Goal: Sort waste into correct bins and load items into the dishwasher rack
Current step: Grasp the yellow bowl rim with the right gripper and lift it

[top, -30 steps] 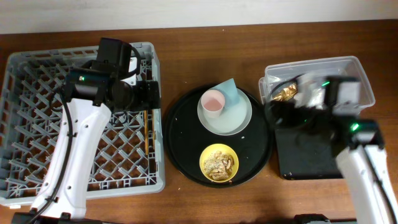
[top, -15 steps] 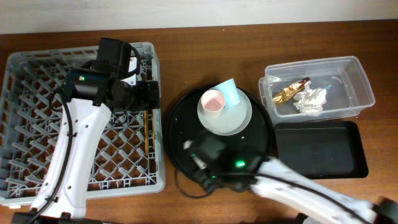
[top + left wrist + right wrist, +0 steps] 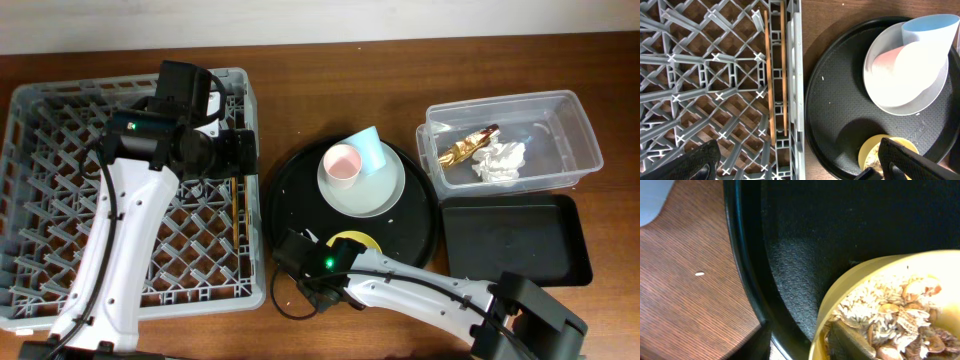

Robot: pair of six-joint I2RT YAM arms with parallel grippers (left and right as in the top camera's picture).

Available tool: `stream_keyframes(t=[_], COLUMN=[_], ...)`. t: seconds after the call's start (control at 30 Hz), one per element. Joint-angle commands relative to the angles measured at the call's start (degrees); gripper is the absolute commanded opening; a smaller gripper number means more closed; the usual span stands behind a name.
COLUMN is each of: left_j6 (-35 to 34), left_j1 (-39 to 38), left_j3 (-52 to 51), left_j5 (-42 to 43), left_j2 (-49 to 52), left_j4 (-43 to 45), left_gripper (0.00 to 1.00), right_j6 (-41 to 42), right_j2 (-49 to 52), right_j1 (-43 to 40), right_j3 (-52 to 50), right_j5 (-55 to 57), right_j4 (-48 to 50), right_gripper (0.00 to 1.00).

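Observation:
The yellow bowl of beige food scraps sits at the front of the round black tray. My right gripper straddles the bowl's near rim. One finger lies inside on the scraps, and the other is outside over the tray's rim, with a gap to the bowl. My left gripper hangs open over the right edge of the grey dishwasher rack, where two chopsticks lie. The pale plate carries the pink cup and the blue cup.
The clear tub at the back right holds the gold wrapper and the white napkin. The shallow black tray lies in front of it. My right arm crosses the table's front edge.
My right arm has swung from the clear tub down to the yellow bowl, and its jaws have narrowed around the rim. The left arm has not moved.

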Motion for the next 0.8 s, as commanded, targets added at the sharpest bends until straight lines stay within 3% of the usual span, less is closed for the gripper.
stream_keyframes(t=[0.0,0.07,0.13,0.4,0.6,0.77], left_j6=[-0.1,-0.1,-0.1,-0.1,-0.1,-0.1], left_j1=[0.1,0.1,0.1,0.1,0.1,0.1], left_j3=[0.6,0.6,0.6,0.6,0.6,0.6], left_j5=[0.4,0.4,0.4,0.4,0.4,0.4], left_j2=[0.0,0.0,0.0,0.0,0.0,0.0], left_j4=[-0.1,0.0,0.0,0.0,0.0,0.0], left_gripper=[0.99,0.99,0.99,0.99,0.99,0.99], right_j6=[0.5,0.5,0.5,0.5,0.5,0.5], right_j2=[-0.9,-0.9,-0.9,-1.8,-5.7,-11.0], right_j1=[0.2,0.2,0.2,-3.8,-12.9,-24.9], right_j3=[-0.1,-0.1,-0.1,6.9,18.1,19.5], right_j5=[1.5,1.5,1.5,1.8,5.1,3.8], right_j4=[-0.4,-0.6,-1.6,-9.4,-22.3,-27.1], right_gripper=[0.21,0.2,0.04,0.04,0.04,0.04])
